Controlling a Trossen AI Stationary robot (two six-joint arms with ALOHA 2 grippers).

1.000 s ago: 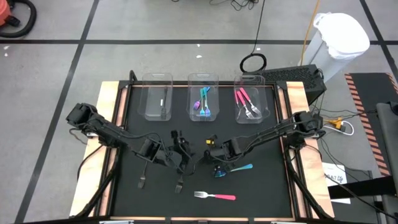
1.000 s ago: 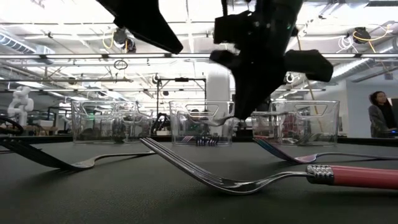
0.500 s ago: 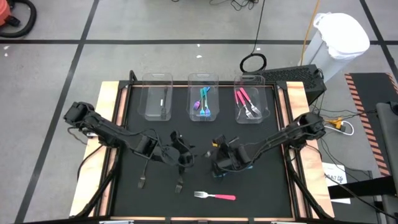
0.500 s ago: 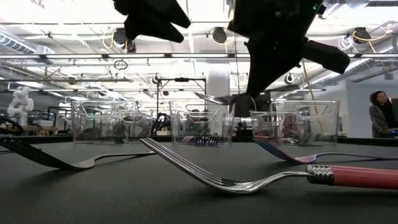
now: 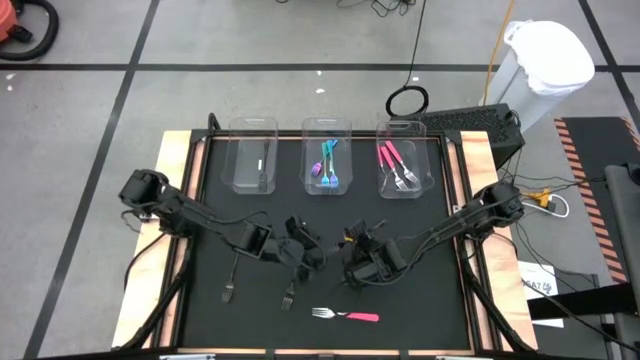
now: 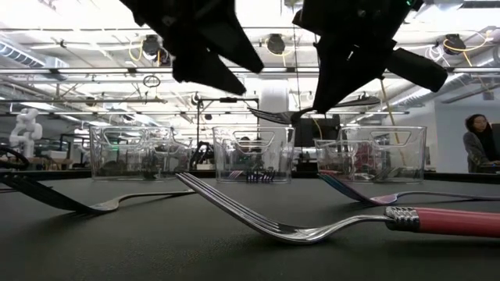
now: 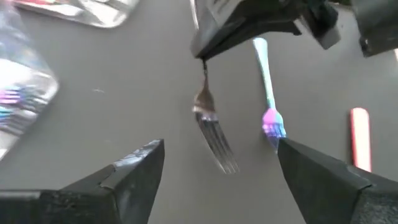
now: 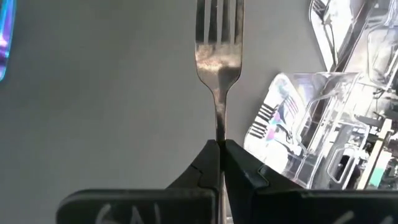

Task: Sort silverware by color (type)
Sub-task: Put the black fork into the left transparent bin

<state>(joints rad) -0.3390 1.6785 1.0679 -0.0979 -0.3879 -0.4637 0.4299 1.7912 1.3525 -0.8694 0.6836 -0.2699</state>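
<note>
Grey tiled floor (image 5: 250, 60) with dark seams; a white bin (image 5: 548, 58) stands right; bright ceiling lights (image 6: 78, 35) overhead.

fingers (image 8: 211, 163) pinching silver fork (image 8: 217, 59), clear bin (image 8: 311, 130)

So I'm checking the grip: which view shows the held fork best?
Right wrist view: the fork fills it, handle pinched in the right gripper. Left wrist and low views show it hanging; the high view hides it.
</note>
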